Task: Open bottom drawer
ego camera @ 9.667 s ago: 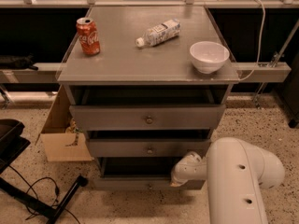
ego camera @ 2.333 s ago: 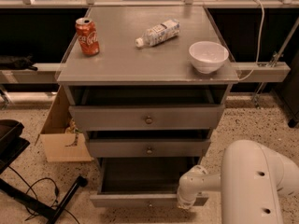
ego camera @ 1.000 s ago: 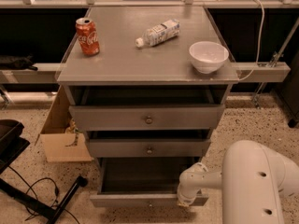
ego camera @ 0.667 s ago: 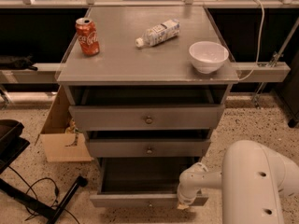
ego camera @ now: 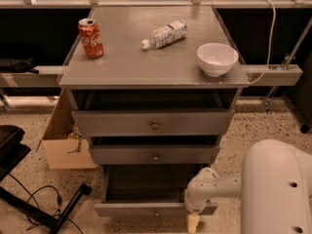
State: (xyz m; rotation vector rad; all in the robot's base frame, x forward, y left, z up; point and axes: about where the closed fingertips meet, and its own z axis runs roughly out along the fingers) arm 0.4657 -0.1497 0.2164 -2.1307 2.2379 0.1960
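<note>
The bottom drawer [ego camera: 131, 209] stands pulled out at the base of the cabinet, its front well forward of the middle drawer [ego camera: 122, 155] and its interior open to view. Its knob [ego camera: 156, 212] sits at the centre of the front. The pincer [ego camera: 193, 221] is at the right end of that front, to the right of the knob and low near the floor. Whether it is spread or pressed together cannot be told. The top drawer [ego camera: 117, 123] is above. The counter [ego camera: 146, 65] carries a can [ego camera: 91, 38], a bottle [ego camera: 165, 34] lying on its side and a bowl [ego camera: 217, 59].
</note>
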